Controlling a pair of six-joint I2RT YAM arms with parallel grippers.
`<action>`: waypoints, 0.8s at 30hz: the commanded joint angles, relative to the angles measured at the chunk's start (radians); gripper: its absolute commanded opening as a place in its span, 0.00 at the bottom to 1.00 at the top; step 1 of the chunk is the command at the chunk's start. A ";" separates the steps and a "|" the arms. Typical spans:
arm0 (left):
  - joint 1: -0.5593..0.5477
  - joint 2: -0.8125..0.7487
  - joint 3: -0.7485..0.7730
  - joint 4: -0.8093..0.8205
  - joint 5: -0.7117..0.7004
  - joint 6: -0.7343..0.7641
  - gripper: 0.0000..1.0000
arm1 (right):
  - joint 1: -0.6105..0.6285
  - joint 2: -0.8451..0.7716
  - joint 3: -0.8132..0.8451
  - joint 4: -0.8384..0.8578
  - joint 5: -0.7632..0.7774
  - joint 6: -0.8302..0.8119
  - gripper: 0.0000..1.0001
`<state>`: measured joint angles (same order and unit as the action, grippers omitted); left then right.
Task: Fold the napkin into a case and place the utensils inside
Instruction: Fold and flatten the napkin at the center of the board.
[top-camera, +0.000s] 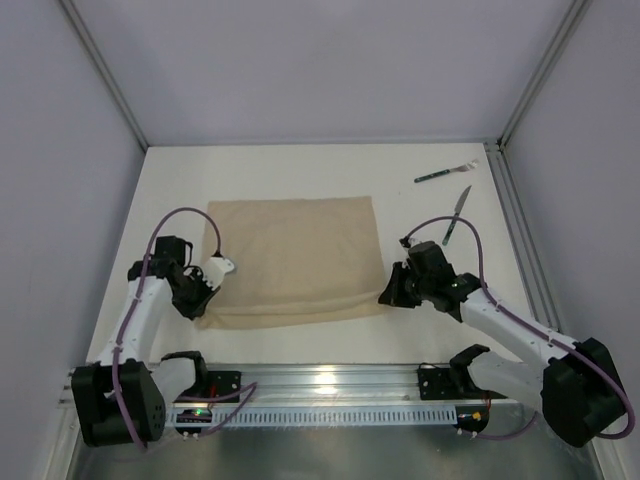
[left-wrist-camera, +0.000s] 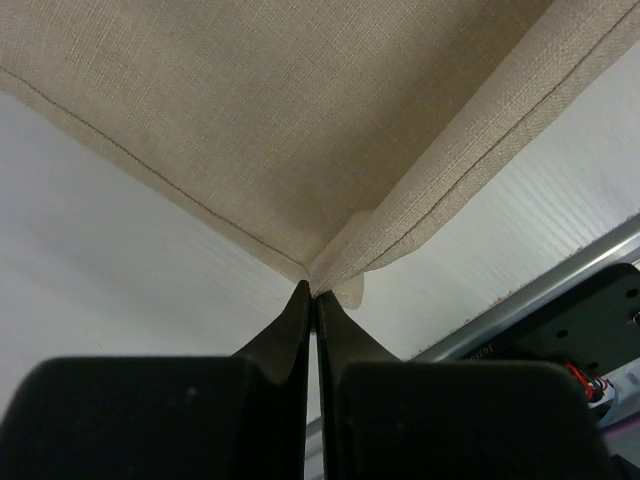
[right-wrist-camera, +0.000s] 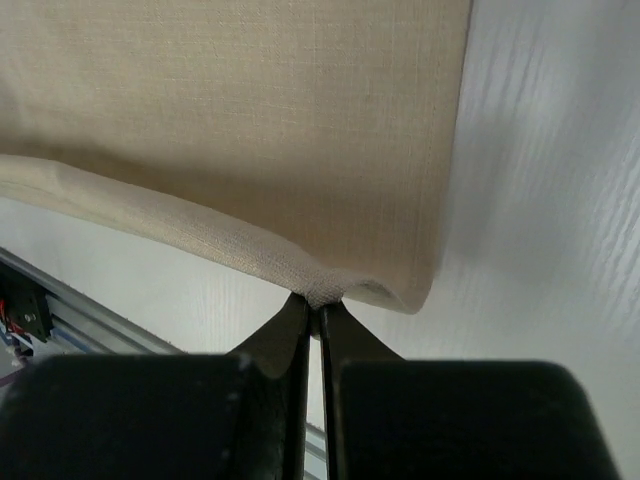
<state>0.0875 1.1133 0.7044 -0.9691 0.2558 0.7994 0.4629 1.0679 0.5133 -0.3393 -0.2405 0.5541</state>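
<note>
Top external view: napkin (top-camera: 295, 255) lay spread on the white table (top-camera: 300, 170), left of centre, its far edge flat and straight. The near edge looked raised and slightly rolled, with a darker band running along it between the two arms. Left gripper (top-camera: 203, 305) sat at the near-left corner and right gripper (top-camera: 385, 298) at the near-right corner. This view alone showed the utensils. The fork (top-camera: 445, 173) lay at the far right of the table, and the knife (top-camera: 458, 215) lay just nearer on the same side. Both had dark green handles and lay well apart from the cloth. Jaw state could not be read from here, as the fingertips were too small and dark.

Left wrist view: the jaws were pressed together on the very tip of the napkin corner, with a small tab of cloth showing beside the fingertips. A stitched hem line ran out along both edges from the pinch. The near-edge metal rail (left-wrist-camera: 560, 280) appeared at lower right.

Right wrist view: the jaws were likewise clamped on cloth, here on a bunched fold at the other near corner. The near edge curled up into a soft roll leading left from the pinch, and the side edge dropped straight to the table.

Cloth appearance: plain beige-tan with a visible linen-like weave and no pattern. It was roughly rectangular from above, a single flat layer except for the lifted near margin. No pouch shape had been formed.
</note>
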 joint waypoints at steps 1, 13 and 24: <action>0.006 -0.130 -0.013 -0.101 -0.029 0.040 0.00 | 0.063 -0.088 -0.004 -0.045 0.075 0.092 0.04; 0.006 0.008 0.254 0.140 -0.043 -0.272 0.00 | -0.030 0.213 0.292 0.086 0.026 -0.029 0.04; -0.003 0.474 0.610 0.323 -0.079 -0.371 0.00 | -0.191 0.644 0.620 0.193 0.001 0.000 0.04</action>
<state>0.0875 1.5421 1.2171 -0.7425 0.2047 0.4797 0.3065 1.6726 1.0679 -0.2111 -0.2317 0.5339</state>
